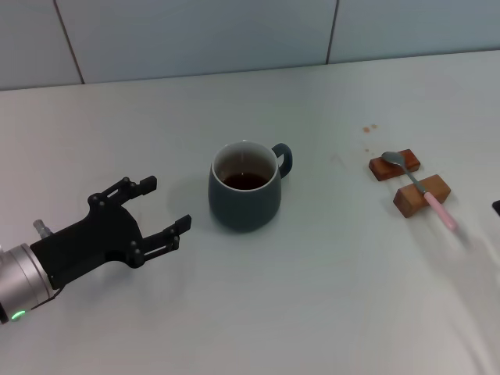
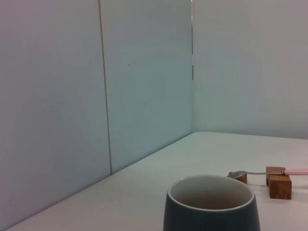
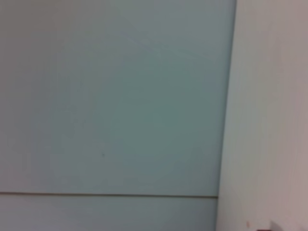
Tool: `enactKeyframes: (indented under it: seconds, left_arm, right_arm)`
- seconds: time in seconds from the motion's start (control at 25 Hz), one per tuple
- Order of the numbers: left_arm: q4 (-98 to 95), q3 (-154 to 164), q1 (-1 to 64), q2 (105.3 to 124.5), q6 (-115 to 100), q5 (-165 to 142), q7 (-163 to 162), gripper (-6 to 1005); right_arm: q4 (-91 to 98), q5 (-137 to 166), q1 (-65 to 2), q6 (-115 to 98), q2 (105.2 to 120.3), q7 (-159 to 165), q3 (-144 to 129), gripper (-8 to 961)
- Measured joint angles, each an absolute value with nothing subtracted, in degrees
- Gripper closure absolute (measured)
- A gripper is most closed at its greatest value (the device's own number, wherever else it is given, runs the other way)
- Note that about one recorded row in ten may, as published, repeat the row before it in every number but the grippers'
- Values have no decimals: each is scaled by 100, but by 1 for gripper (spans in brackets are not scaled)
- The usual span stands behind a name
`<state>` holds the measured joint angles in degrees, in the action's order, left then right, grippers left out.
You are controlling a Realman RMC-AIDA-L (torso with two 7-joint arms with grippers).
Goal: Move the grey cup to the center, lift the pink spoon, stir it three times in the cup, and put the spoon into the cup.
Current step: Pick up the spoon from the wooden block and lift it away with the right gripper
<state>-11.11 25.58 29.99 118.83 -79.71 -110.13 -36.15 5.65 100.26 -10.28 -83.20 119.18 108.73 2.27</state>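
One grey cup (image 1: 244,195), one pink spoon (image 1: 426,190) across two wooden blocks (image 1: 422,194).

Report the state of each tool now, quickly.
Left tool: open, holding nothing, beside the dark blue-grey ceramic mug.
Right tool: not in view.

From up top, the right gripper (image 1: 496,207) is only a dark sliver at the frame's edge, so its fingers can't be judged, and the left arm (image 1: 23,277) runs out of frame past its silver cuff. The left wrist camera cuts off the grey cup (image 2: 210,211) below its rim, hiding its handle and the liquid, and the pink spoon (image 2: 269,172) loses its handle end at the border. The right wrist camera catches only a blurred reddish-brown corner (image 3: 263,226), too little to identify.
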Motion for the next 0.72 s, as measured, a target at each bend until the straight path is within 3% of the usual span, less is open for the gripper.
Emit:
enactKeyframes:
  seconds: [0.72]
  left_arm:
    - [-1119,2637,3006,11882,-7972,-11013,-3565,166]
  right_arm:
    - [343,10257,-1258,-7889,11927,10745,23,127]
